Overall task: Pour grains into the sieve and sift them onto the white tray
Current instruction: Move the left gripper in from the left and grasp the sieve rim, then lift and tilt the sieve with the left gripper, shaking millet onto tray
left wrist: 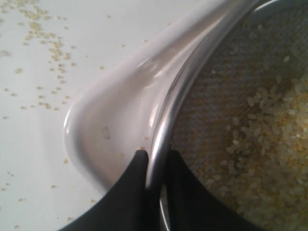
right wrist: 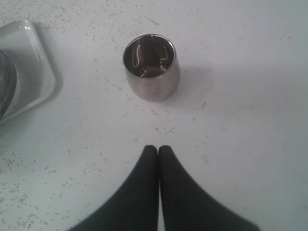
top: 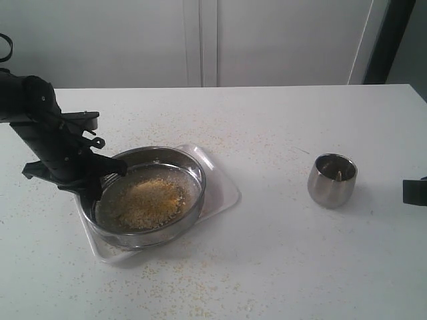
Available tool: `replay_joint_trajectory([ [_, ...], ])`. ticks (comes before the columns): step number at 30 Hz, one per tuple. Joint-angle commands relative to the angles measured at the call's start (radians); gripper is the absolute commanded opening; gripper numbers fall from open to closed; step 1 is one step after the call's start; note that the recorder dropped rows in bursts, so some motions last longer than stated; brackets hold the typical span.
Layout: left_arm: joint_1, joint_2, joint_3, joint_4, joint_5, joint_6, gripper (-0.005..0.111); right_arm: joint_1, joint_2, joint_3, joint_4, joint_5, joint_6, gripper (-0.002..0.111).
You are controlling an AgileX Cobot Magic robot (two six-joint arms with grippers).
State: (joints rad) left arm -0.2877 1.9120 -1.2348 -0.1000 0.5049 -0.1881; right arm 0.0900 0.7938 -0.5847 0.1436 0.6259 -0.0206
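The wide steel sieve (top: 150, 197) sits over the white tray (top: 223, 193) left of the table's middle. Yellow and whitish grains (top: 150, 200) lie heaped on its mesh, and the grains (left wrist: 269, 144) show close up in the left wrist view. My left gripper (top: 100, 179) is shut on the sieve's left rim (left wrist: 166, 130), one finger outside over the tray (left wrist: 115, 120), one inside over the mesh. My right gripper (right wrist: 158, 149) is shut and holds nothing, hovering over bare table short of the steel cup (right wrist: 150, 66). Only its dark edge (top: 415, 192) shows at the exterior view's right border.
The small steel cup (top: 331, 179) stands upright right of the tray, looking nearly empty. Sparse crumbs (top: 180, 283) are scattered over the white tabletop, thickest around the tray. A white wall panel rises behind the table's far edge (top: 267, 85).
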Motion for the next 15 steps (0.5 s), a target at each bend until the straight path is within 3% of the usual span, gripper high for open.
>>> replay_joint_trajectory([
  [1,-0.004,0.003,0.000,0.003,0.017,0.000,0.000,0.002,-0.006,0.005,-0.005,-0.002,0.002,0.000],
  [15,-0.004,-0.039,-0.071,-0.019,0.143,0.000,0.000,0.002,-0.006,0.005,-0.005,-0.003,0.002,0.000],
])
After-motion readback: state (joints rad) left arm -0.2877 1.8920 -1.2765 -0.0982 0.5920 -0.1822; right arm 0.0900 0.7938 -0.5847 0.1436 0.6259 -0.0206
